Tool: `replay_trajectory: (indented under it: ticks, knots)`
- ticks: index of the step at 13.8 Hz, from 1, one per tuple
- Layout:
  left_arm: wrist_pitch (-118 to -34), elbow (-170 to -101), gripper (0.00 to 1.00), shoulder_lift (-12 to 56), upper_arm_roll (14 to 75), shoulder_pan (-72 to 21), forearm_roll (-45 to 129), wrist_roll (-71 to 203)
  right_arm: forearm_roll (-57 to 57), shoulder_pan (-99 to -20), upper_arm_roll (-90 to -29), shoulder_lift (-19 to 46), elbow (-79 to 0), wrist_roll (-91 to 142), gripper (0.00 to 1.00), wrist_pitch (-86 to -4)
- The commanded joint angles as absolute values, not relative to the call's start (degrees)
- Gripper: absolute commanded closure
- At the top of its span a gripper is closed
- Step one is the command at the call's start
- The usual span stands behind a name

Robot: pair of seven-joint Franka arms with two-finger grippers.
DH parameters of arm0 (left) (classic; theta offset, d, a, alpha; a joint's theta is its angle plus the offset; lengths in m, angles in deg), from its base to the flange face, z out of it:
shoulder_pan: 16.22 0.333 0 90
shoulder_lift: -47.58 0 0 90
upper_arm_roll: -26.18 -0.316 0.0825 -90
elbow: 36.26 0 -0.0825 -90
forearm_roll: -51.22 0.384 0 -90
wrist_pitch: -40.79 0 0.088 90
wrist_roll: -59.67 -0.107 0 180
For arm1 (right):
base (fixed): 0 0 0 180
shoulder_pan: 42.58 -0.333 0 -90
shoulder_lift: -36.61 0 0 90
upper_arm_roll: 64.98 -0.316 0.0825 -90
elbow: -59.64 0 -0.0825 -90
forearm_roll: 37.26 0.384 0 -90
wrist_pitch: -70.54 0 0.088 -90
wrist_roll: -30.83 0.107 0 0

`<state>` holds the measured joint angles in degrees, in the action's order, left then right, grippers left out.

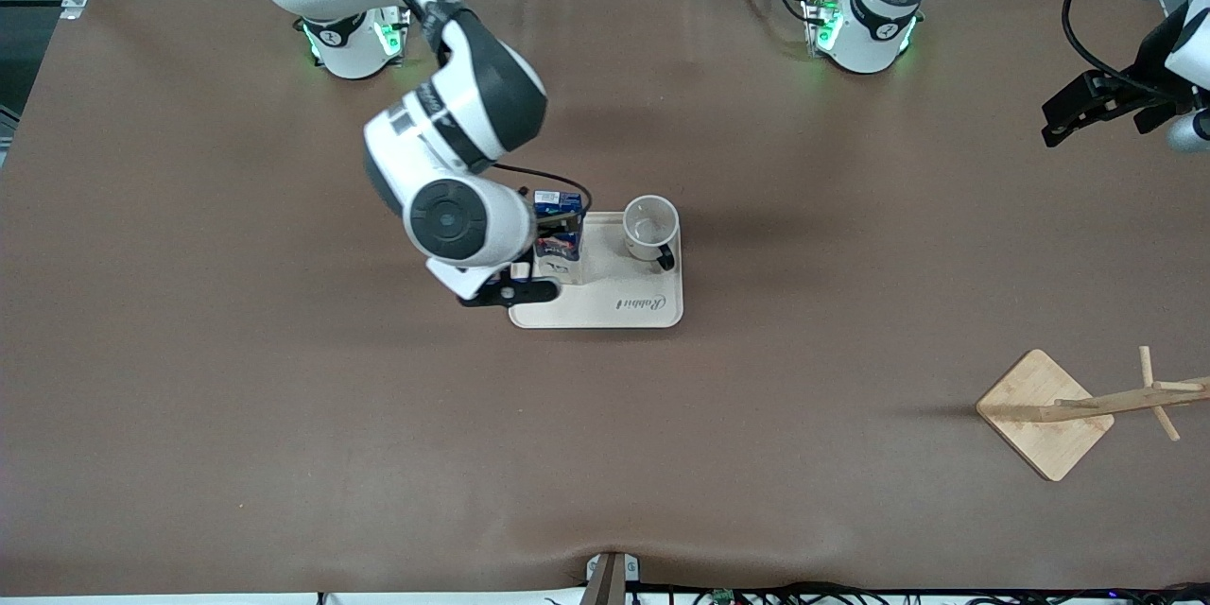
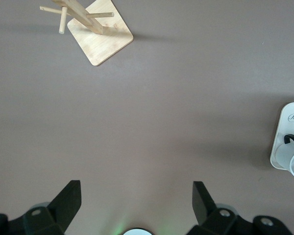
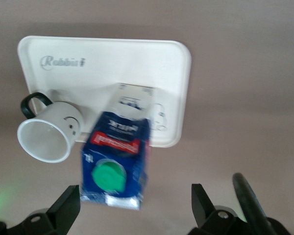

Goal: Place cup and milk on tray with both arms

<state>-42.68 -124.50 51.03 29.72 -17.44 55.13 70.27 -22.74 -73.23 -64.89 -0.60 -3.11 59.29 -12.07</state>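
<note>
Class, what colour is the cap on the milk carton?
Green: the milk carton's round cap shows best in the right wrist view.

Brown table, matte, running the whole width under both arms' bases along its upper edge. Near the middle, resting flat on it, a cream tray with cursive lettering, carrying a white cup and a blue milk carton side by side, the cup toward the left arm's end. Well apart, close to the corner at the left arm's end nearest the front camera, a square wooden stand base with a pegged post.
</note>
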Motion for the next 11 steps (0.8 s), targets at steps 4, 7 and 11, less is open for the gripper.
replay_trajectory:
  ticks: [4,7,11]
  knots:
    - [-42.09,-124.23,0.00,51.88,29.78,-17.37,54.12,69.34,-27.74,-62.80,-64.89,11.99,-3.55,58.96,0.00,-8.83]
    - [-42.18,-124.94,0.00,52.41,30.22,-17.54,54.12,69.34,-42.14,-61.56,-65.07,18.06,-6.79,52.83,0.00,-8.13]
    - [-42.18,-124.85,0.00,52.32,31.01,-17.89,54.03,69.34,-42.27,-52.96,-65.33,21.75,-7.76,48.08,0.00,-4.78]
